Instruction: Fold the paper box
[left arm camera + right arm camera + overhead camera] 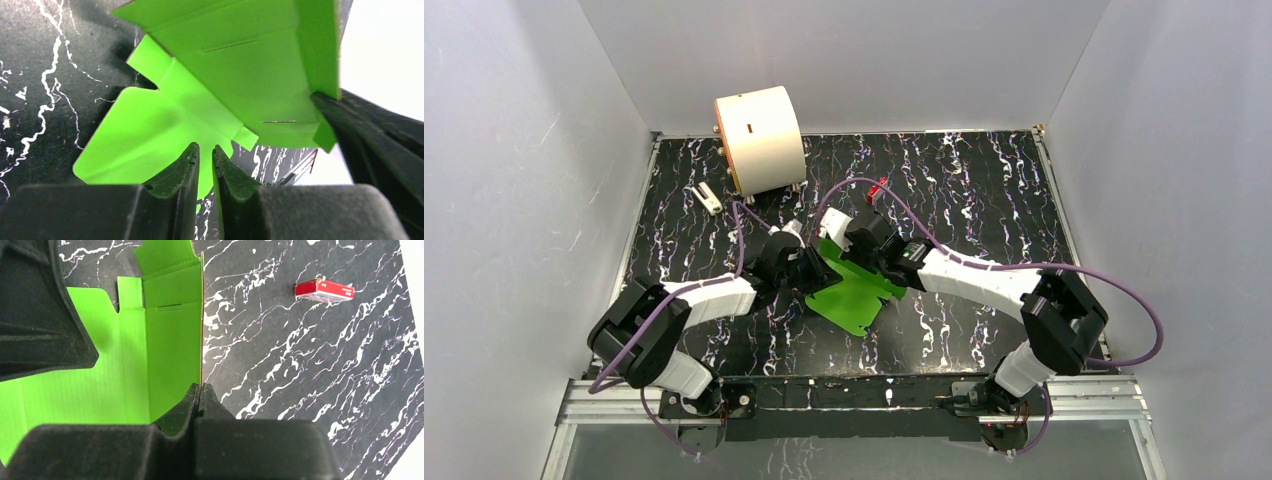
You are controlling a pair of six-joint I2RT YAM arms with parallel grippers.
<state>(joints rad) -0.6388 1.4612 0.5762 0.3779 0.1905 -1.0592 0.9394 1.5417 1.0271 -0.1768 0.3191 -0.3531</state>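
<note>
- Black fingers (180,405) of the right tool (200,388) sit closest to that wrist's lens. They are pressed together on the thin edge of a raised panel of the paper box (856,295). The pinch looks meant to keep that wall upright while the other arm works on the flaps.
- Dark and marbled, the surface (984,180) spreads beneath and ahead of both tools and carries everything else.
- A cream cylinder (759,140) lies on its side well beyond the left tool (205,150), far from the card. It appears to play no part in this step.
- The paper box is bright green and mostly a flat, creased sheet with flaps, lying on the surface between the two tools.
  - One panel stands up at the right tool's fingertips.
  - The rest spreads to that tool's left and under the left tool.
  - By my reading the folding is at an early stage, with one wall raised and the other flaps down.
- The left tool shows only a narrow gap between its fingers, with green card visible just ahead and through the gap. No card appears clamped in it. It hovers low over a rounded flap, probably placed to catch or push that flap next.
- A small red block (324,290) lies ahead and to the right of the right tool, well apart from the card.
- A small white object (707,197) sits beyond the left tool, near the cylinder. It is too small to identify.
</note>
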